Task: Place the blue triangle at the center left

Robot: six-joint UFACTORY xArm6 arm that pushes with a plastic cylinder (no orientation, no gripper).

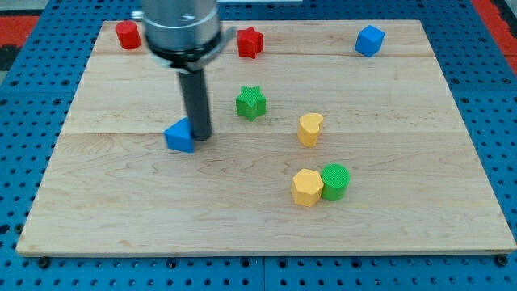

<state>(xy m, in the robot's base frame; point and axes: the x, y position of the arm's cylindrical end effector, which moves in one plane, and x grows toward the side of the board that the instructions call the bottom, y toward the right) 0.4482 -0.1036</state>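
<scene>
The blue triangle (179, 136) lies on the wooden board (121, 202), left of the board's middle. My tip (201, 134) stands right against the triangle's right side, touching or nearly touching it. The dark rod rises from there to the silver arm body at the view's top.
A green star (250, 103) lies right of the rod. A yellow block (309, 128), a yellow hexagon (307, 187) and a green round block (334, 181) lie to the right. A red block (128, 35), a red star (250, 42) and a blue block (369, 40) lie along the top edge.
</scene>
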